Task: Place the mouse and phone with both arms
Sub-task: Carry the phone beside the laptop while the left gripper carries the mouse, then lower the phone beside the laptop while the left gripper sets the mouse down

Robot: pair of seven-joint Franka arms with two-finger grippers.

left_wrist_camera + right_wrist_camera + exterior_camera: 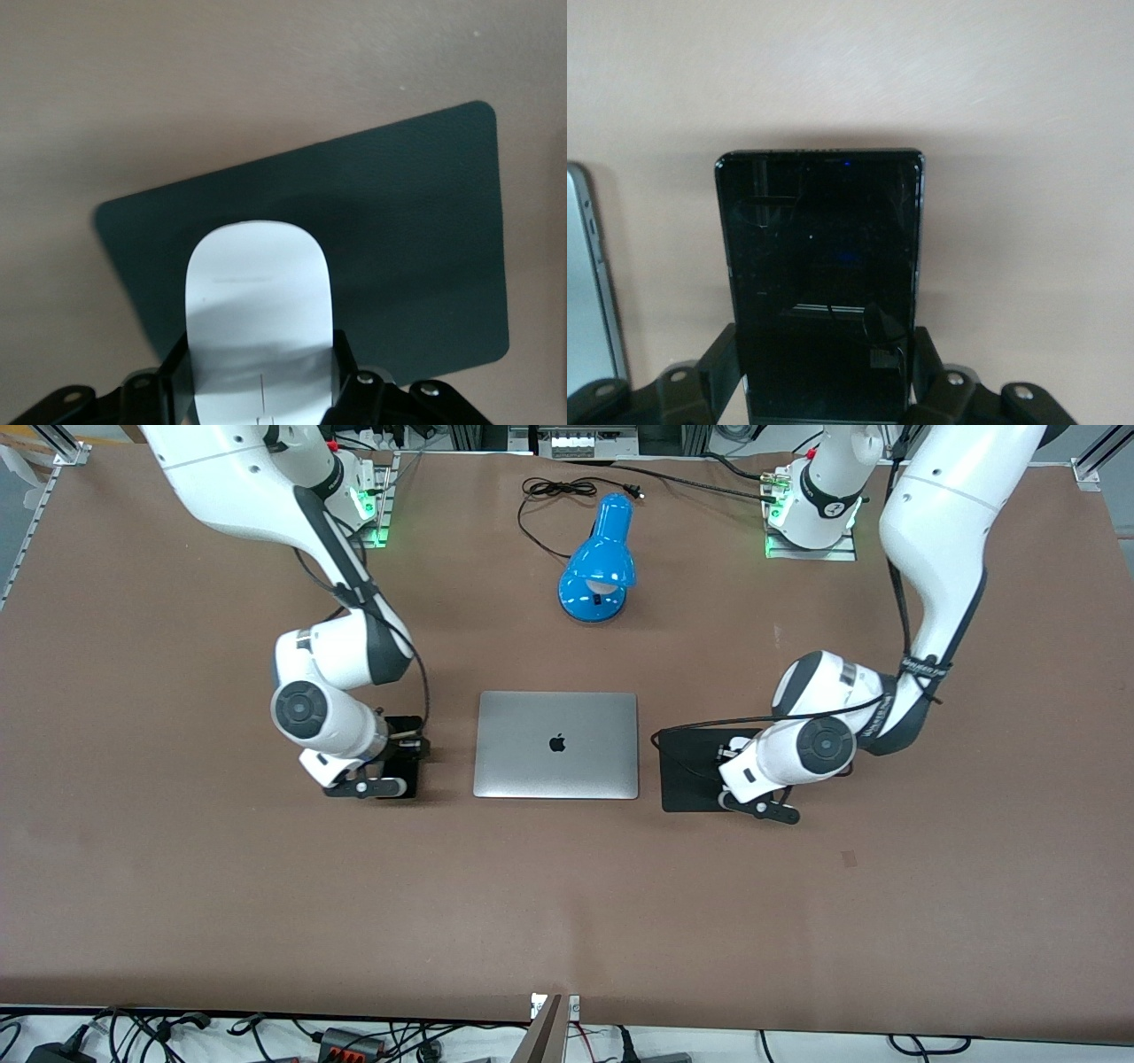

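A brown worktop (567,903) is seen from above, with a closed silver laptop (556,744) at its centre and a blue lamp (599,562) at the laptop's 12 o'clock, near the arm bases. Two white arms are bent low on either side of the laptop. The left hand (753,802) is over a black pad (695,766) lying just beside the laptop at its 3 o'clock, toward the left arm's end of the worktop. In the left wrist view, a white mouse (260,310) is gripped between the fingers (345,359) of the left hand (260,390), above the pad (416,248); whether the mouse touches the pad cannot be told. The right hand (376,779) is at the laptop's 9 o'clock, toward the right arm's end, low over bare worktop. In the right wrist view, a black phone (822,266) is clamped across its width by the right hand (824,390), with the laptop's edge (589,283) beside it; contact with the worktop cannot be confirmed. The task is judged far along: both things have been carried to likely resting spots flanking the laptop. Left to do, it seems, is for both to be set fully down, both hands opened, and the arms drawn clear.
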